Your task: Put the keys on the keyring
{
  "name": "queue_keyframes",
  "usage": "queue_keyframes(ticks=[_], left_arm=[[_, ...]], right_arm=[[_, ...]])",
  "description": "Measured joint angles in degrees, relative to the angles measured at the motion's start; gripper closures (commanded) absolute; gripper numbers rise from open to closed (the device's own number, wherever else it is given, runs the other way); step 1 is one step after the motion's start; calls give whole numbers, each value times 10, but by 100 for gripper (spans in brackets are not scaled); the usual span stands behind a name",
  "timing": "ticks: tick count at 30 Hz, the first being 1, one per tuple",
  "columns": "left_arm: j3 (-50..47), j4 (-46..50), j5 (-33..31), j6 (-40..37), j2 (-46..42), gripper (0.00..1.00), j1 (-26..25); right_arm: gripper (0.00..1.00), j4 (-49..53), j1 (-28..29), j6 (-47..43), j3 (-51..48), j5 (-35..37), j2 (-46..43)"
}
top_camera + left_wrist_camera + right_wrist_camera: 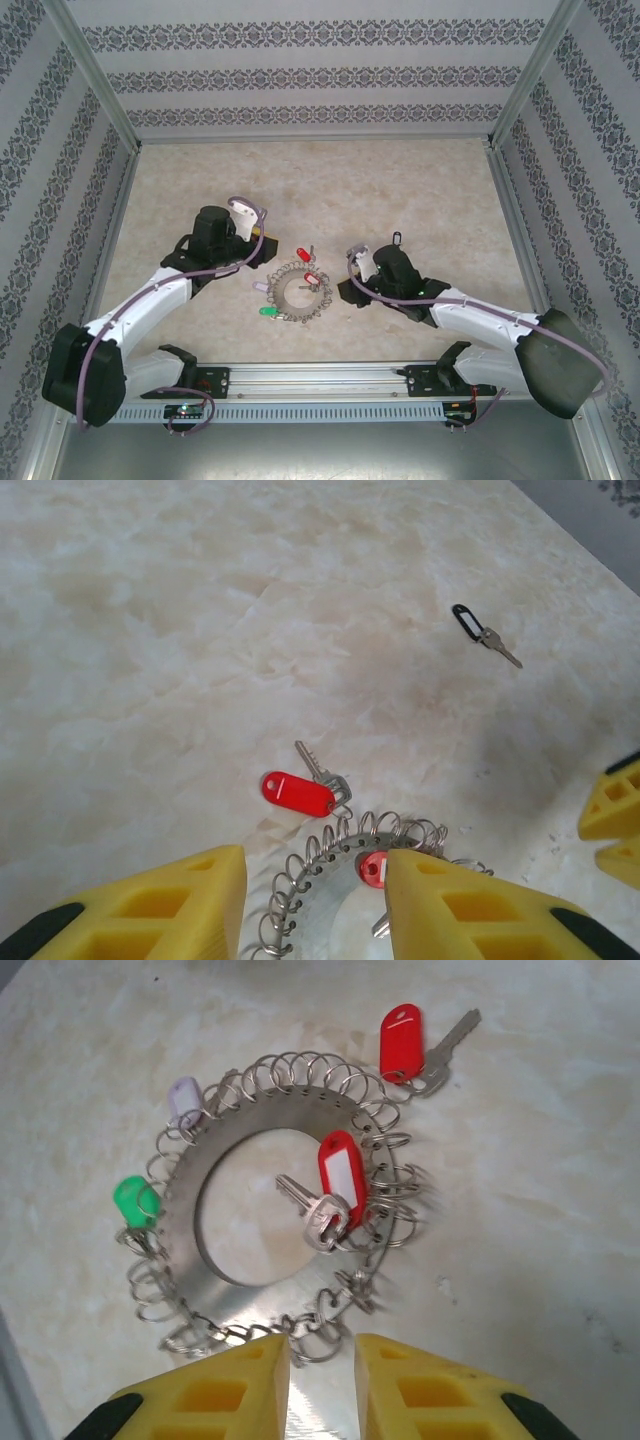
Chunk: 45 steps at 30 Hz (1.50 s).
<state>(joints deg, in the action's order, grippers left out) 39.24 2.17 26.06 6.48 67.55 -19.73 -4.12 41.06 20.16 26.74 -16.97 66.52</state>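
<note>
The keyring lies flat on the bench, its nearest wire loops just beyond the fingertips of the right tool. That tool is released: its yellow fingers stand a narrow gap apart with only bare bench between them. The first red key rests across the ring's rim ahead of this tool, its blade pointing into the hole. The second red key lies outside the far rim, touching the loops; whether it is threaded on cannot be told. The left tool hangs over bare bench, clear of the ring, released, fingers wide apart. A green tag and a pale tag sit on loops left of the right tool. A black-tagged key lies well beyond the left tool.
</note>
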Motion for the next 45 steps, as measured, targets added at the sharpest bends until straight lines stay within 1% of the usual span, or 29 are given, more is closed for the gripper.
queue_keyframes(ticks=[1, 3, 6, 11, 14, 17, 21, 26, 29, 33, 34, 37, 40, 42, 45], left_arm=[[1, 0, -1, 12, 9, 56, 0], [0, -1, -9, 39, 19, 52, 0], [-9, -1, -33, 65, 12, 51, 0], [-32, 0, -70, 78, -29, 50, 0], [-40, 0, -79, 78, -42, 50, 2], [-41, 2, -83, 77, -43, 50, 3], [-41, 2, -83, 76, -43, 50, 3], [-41, 4, -83, 73, -43, 50, 3], [-41, 9, -83, 70, -43, 50, 3], [-41, 13, -83, 70, -43, 50, 3], [-41, 13, -83, 69, -43, 51, 3], [-41, 13, -83, 68, -40, 51, 3], [-41, 13, -83, 68, -33, 51, 3], [-41, 14, -83, 68, -31, 50, 3], [-40, 14, -84, 68, -31, 51, 3]], right_arm=[[75, 15, 13, 17, 12, 8, 0], [76, 50, 54, 53, 39, 25, 3], [76, 78, 99, 107, 64, 32, 18], [76, 101, 133, 195, 81, 19, 83], [75, 111, 153, 235, 108, 5, 139], [73, 110, 166, 265, 133, -4, 174], [71, 98, 170, 292, 150, -17, 206], [70, 99, 169, 306, 158, -24, 244], [69, 109, 169, 308, 158, -17, 241], [66, 123, 163, 309, 151, 3, 215], [64, 127, 157, 309, 148, 8, 205], [63, 133, 125, 304, 142, 17, 191], [66, 137, 101, 292, 143, 17, 193], [65, 138, 101, 285, 147, 13, 196], [65, 138, 115, 275, 160, 5, 198]])
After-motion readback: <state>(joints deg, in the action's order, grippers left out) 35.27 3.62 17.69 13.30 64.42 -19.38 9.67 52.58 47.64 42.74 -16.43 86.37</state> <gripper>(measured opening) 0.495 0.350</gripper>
